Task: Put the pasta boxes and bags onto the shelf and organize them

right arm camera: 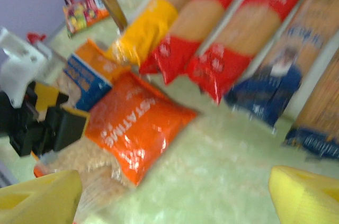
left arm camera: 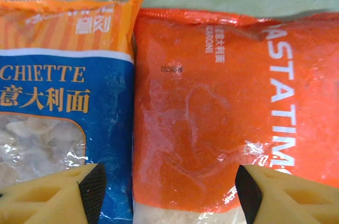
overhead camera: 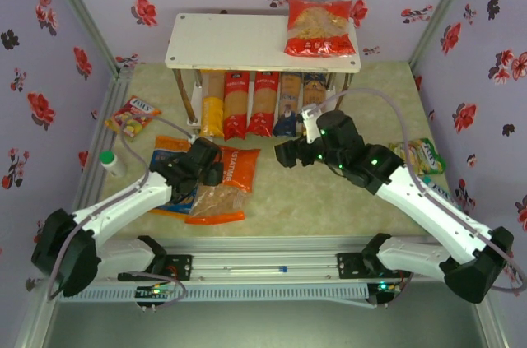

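Yellow fingertips (left arm camera: 47, 197) of your left gripper (left arm camera: 169, 200) sit closest in the wrist view, spread wide over the orange bag (left arm camera: 212, 118); nothing is pinched; you cannot tell whether the pads touch the film. One finger hangs over the edge of the blue-orange bag (left arm camera: 53, 102), which lies flat and touching alongside; that looks like a risk of catching both bags.

From above, both bags lie on the table (overhead camera: 329, 200) in front of the shelf (overhead camera: 230, 39), well short of it; the red bag (overhead camera: 319, 27) already lies on the top board, right end. Five pasta boxes (overhead camera: 263, 101) lie side by side under that board, near ends poking out; probably slid in lengthwise because they are long and narrow.

Your right gripper (overhead camera: 284, 153) hovers near the orange bag's right edge, jaws apart and empty; it seems placed to help or to wait.

Judgement: boxes done, one bag shelved, two left; the orange bag looks next; crinkly film will probably slip, so grip it by an edge.
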Controlling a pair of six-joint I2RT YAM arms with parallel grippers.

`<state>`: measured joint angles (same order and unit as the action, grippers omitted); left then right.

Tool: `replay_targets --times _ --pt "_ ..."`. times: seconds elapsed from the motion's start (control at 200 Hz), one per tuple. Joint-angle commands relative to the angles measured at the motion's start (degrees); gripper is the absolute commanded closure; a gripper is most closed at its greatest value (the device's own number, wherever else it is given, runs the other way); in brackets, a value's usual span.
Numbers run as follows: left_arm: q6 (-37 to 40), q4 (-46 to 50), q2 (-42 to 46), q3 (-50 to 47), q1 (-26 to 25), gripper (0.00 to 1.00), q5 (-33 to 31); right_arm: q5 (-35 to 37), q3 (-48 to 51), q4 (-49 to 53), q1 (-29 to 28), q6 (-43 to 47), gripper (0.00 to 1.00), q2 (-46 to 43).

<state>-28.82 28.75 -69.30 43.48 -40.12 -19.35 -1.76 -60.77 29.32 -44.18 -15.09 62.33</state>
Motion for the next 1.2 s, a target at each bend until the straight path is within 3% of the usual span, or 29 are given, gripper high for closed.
replay_targets --times 0.0,0.41,0.62,0.695,0.815,1.195 --pt "-2.0 -0.5 -1.8 0.2 -0.4 0.31 0.2 -2.1 3.2 -2.9 -0.9 -6.1 0.08 0.6" --pt "-2.7 -0.2 -11.8 5.5 -4.0 0.27 2.6 -2.6 8.9 -8.2 -1.5 -8.2 0.08 0.9" --pt "-3.3 -0.1 -15.2 6.7 -4.1 0.18 5.4 -0.6 10.6 -8.8 -1.4 -7.4 0.07 -0.6" --pt "-3.6 0.5 -16.1 7.0 -4.1 0.08 6.5 -0.1 11.0 -8.8 -1.5 -7.1 0.06 -1.0" --pt "-4.3 1.2 -17.0 6.9 -4.4 0.05 7.9 0.4 11.7 -9.1 -1.4 -6.9 0.06 -1.4" --pt "-9.0 4.3 -19.3 4.1 -6.1 0.06 10.2 1.8 13.3 -9.0 -1.4 -6.8 0.05 -2.1"
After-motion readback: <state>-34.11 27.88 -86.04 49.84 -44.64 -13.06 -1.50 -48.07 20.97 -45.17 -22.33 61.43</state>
